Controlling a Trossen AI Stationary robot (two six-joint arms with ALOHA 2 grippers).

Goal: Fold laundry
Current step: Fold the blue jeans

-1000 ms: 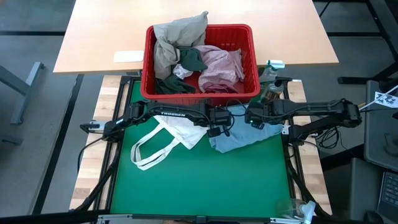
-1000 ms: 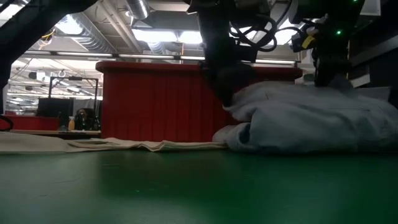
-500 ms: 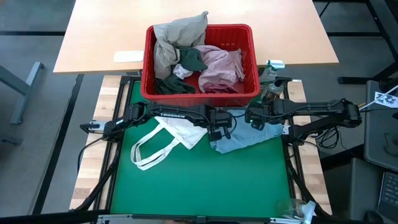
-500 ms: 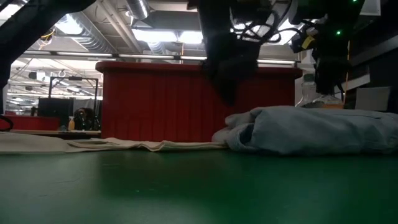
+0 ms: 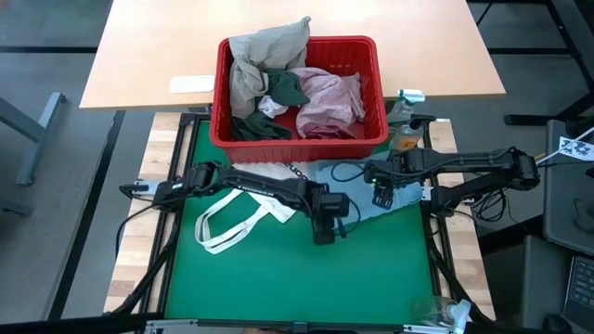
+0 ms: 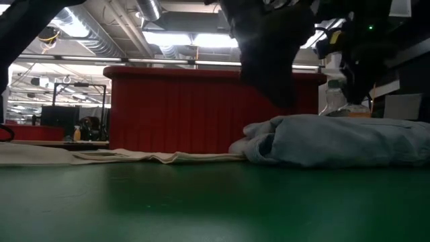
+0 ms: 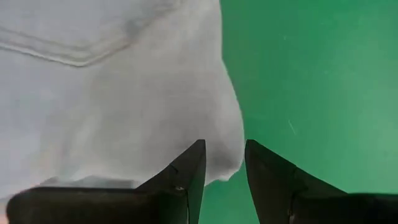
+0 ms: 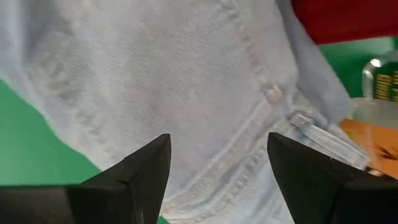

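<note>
Our soft light blue cloth garment (image 5: 367,190) lies bunched on the green mat (image 5: 278,278). Our left gripper (image 7: 222,163) is narrow and empty at its edge; our right gripper (image 8: 217,163) hangs wide above. We might pinch only one layer.

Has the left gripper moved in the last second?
Yes. The left gripper has moved away from the red basket, out to the light blue garment's near edge over the green mat.

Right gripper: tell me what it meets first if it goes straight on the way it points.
The right gripper, fingers open, points down at the light blue garment spread on the green mat. It would probably meet that cloth first; how far above it hangs is unclear.
</note>
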